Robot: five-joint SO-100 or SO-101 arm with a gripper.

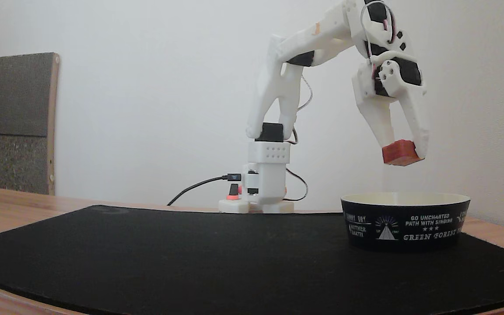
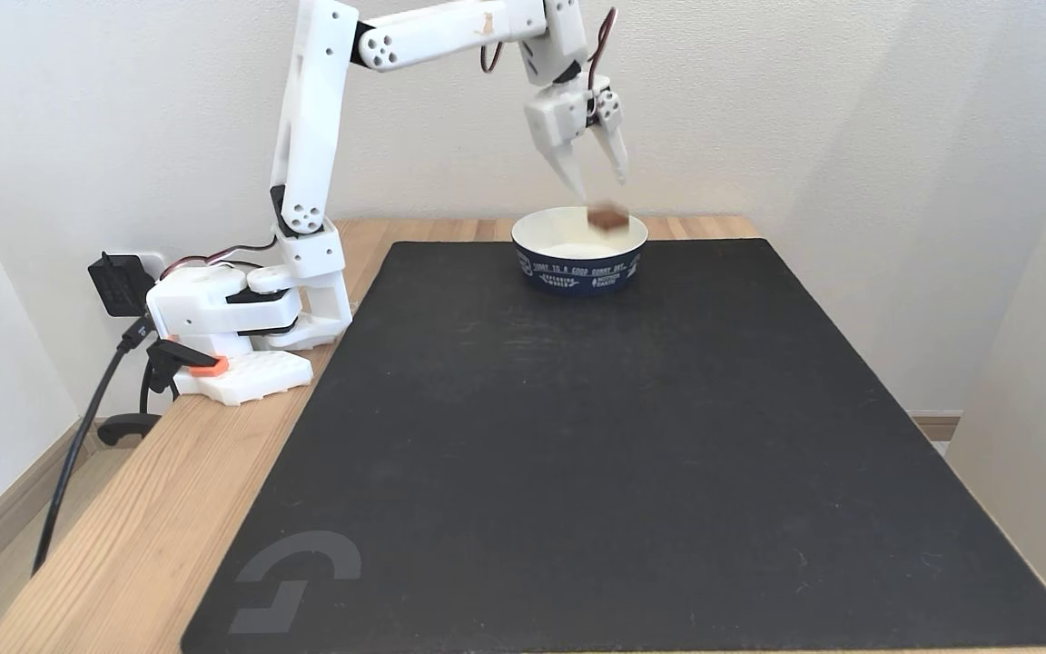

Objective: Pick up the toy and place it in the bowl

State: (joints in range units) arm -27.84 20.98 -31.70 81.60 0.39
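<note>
Black mat [image 2: 632, 436] on a wooden table [image 2: 123, 536], white wall behind; toy [image 1: 401, 153] hangs in the air directly above the bowl [image 1: 405, 223], well clear of its rim; gripper [image 1: 405, 151] points down, fingers open, letting go of the toy at their tips; in the other fixed view the toy [image 2: 607, 217] looks blurred, just below the fingertips; drop path appears straight down into the cream interior.
</note>
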